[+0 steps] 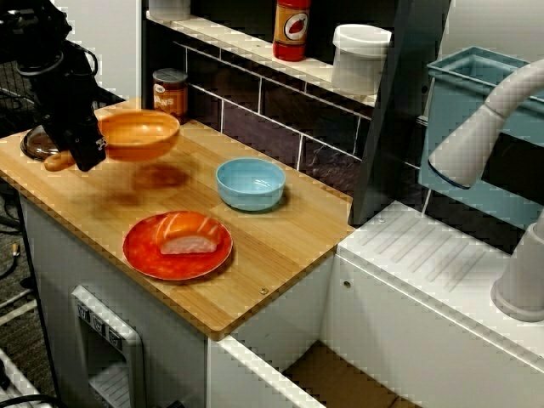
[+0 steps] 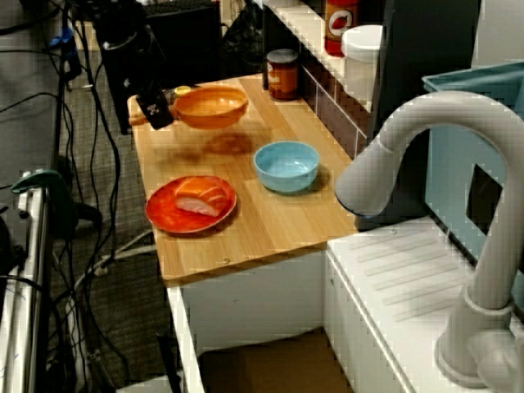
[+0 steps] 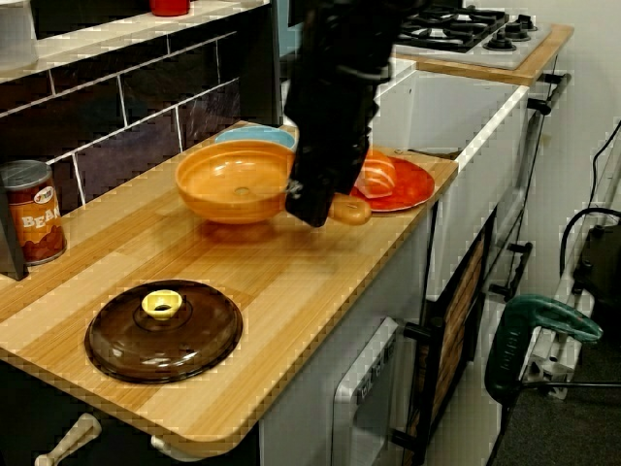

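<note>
The gripper (image 1: 83, 155) is closed tight on the handle of the orange pan (image 1: 140, 134), so the pan hangs flat, just above the worktop (image 1: 280, 246). A blue bowl (image 1: 251, 183) and a red plate (image 1: 140, 255) sit beyond the pan. A brown lid (image 3: 163, 330) lies on the gripper's other side.

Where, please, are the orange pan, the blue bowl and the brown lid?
orange pan (image 1: 138, 134), view facing the shelf, on its round bowl part.
blue bowl (image 1: 250, 181), view facing the shelf, on its inside.
brown lid (image 3: 163, 333), view along the counter, on its dome below the knob.
</note>
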You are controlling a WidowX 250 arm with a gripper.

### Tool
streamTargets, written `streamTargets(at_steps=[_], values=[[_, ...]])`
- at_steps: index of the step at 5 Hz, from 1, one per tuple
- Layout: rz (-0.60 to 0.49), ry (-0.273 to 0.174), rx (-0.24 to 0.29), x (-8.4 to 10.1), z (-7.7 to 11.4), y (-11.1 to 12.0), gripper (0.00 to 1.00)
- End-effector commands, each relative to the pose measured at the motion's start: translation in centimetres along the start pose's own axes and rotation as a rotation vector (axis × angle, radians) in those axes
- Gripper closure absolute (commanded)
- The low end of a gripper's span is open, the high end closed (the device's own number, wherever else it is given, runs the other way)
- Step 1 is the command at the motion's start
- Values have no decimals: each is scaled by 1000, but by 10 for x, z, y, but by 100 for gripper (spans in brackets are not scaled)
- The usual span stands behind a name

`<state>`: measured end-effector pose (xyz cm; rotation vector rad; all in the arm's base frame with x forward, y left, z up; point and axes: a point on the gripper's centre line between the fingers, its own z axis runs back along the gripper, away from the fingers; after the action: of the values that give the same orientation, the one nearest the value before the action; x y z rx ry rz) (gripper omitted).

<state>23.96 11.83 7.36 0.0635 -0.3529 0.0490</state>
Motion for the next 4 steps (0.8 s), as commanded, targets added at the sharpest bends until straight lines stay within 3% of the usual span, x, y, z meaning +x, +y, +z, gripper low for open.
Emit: streamTargets(at_steps=[1,3,4], values=[[4,-93,41,1,32,16,100],[-17,-153,101,1,46,9,100],[-29,-182,157,3,49,1,100]])
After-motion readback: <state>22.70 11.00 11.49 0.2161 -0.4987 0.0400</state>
